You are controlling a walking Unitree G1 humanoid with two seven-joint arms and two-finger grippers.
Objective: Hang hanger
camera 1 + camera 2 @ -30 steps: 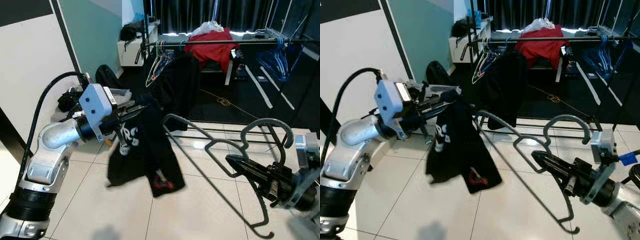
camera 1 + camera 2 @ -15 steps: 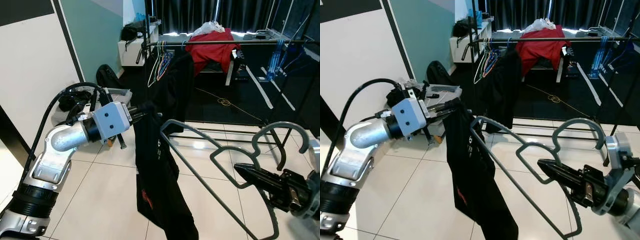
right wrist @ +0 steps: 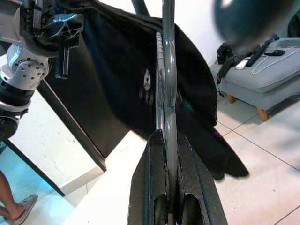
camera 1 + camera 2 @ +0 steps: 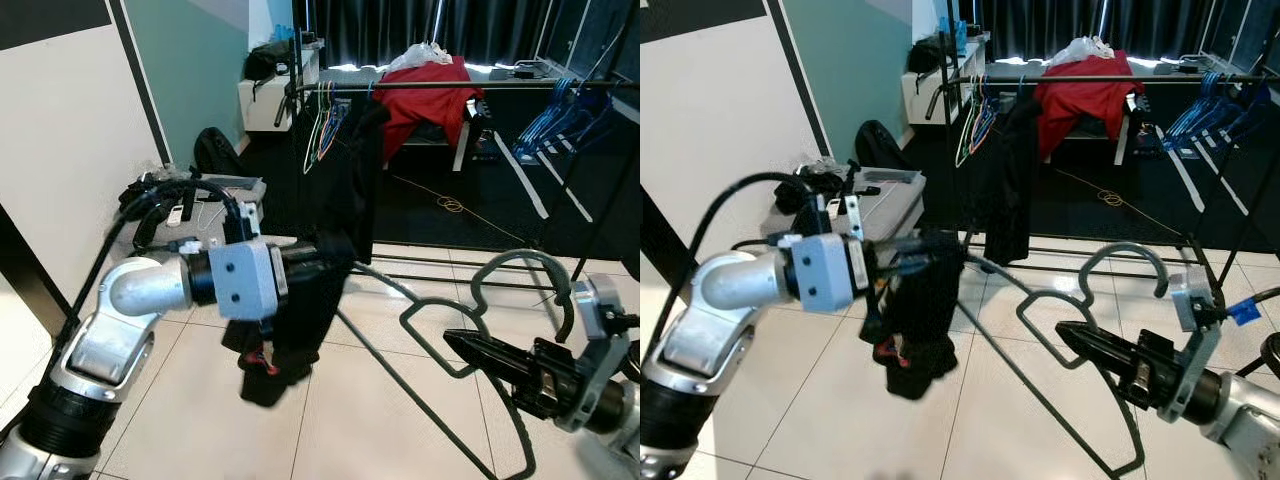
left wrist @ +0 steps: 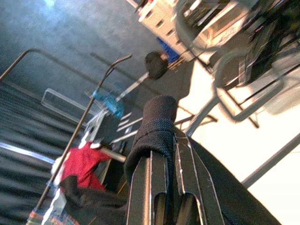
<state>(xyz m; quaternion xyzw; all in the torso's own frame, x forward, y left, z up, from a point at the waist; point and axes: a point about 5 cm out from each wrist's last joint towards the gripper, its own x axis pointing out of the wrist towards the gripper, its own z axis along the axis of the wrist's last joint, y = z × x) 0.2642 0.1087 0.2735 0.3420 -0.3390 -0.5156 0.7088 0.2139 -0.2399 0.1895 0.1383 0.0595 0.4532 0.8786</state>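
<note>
Landmark: clothes rail (image 4: 430, 86) across the dark back area, above the tiled floor (image 4: 400, 420).

Left gripper (image 4: 325, 262) held out in front of the rail and well short of it, fingers (image 5: 154, 183) clamped on a fold of a black garment (image 4: 295, 320). The cloth hangs bunched below the gripper, with a red print near its lower edge.

Right gripper (image 4: 465, 345) also on the near side of the rail, lower and to the robot's right of the garment. Its fingers (image 3: 161, 187) are pinched on the wire of a grey hanger (image 4: 470, 310), just under the hook. The hook curls up toward the rail but stays well apart from it; one hanger arm reaches into the black garment.

Behind the rail: a red garment (image 4: 425, 95) draped over furniture. On the rail: a dark garment (image 4: 355, 170) hanging, and empty hangers (image 4: 322, 125) at its left end.

A person's sandalled foot (image 3: 18, 213) stands on the floor.
</note>
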